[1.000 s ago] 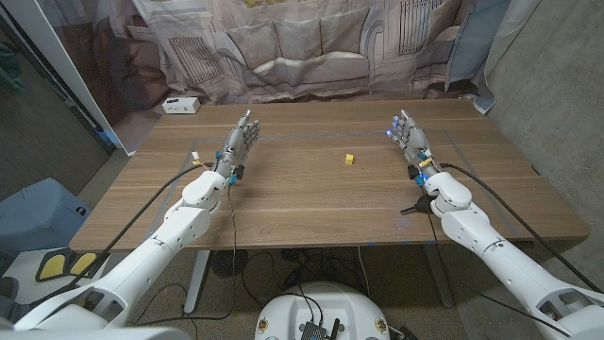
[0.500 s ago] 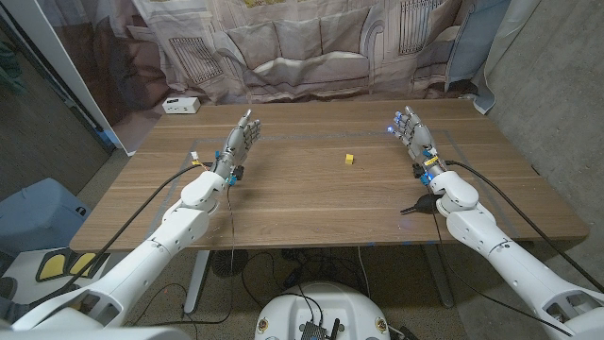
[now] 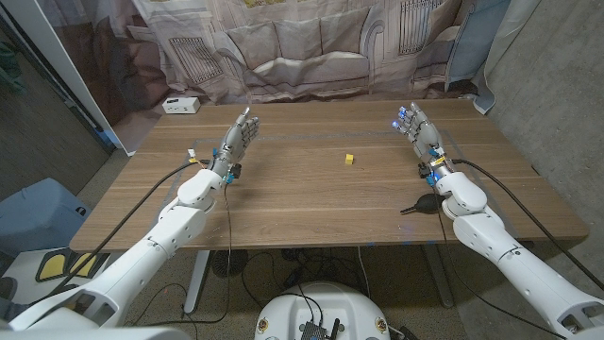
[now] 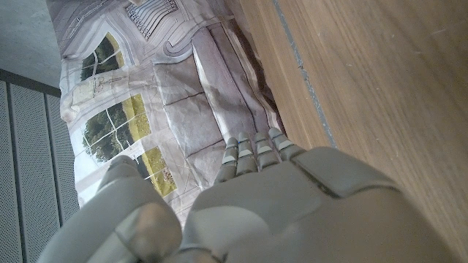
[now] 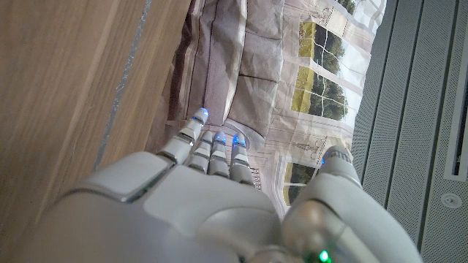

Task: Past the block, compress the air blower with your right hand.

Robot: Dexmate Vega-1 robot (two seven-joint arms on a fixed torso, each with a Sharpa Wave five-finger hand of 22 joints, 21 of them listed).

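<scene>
A small yellow block (image 3: 349,159) lies on the wooden table (image 3: 311,203), a little right of its middle. The black air blower (image 3: 419,206) lies near the table's front right, partly hidden beside my right forearm, its nozzle pointing toward the table's middle. My right hand (image 3: 418,132) is held up beyond the blower and right of the block, fingers stretched out and holding nothing; its palm shows in the right wrist view (image 5: 190,201). My left hand (image 3: 236,140) stands at the left of the table, fingers straight and empty, and shows in the left wrist view too (image 4: 285,208).
A white box (image 3: 181,105) sits at the table's back left corner. A printed cloth backdrop (image 3: 311,47) hangs behind the far edge. Black cables run along both forearms and over the table's front edge.
My right hand and forearm have shifted a little to the right, away from the block. The left hand, block and blower have stayed put.
</scene>
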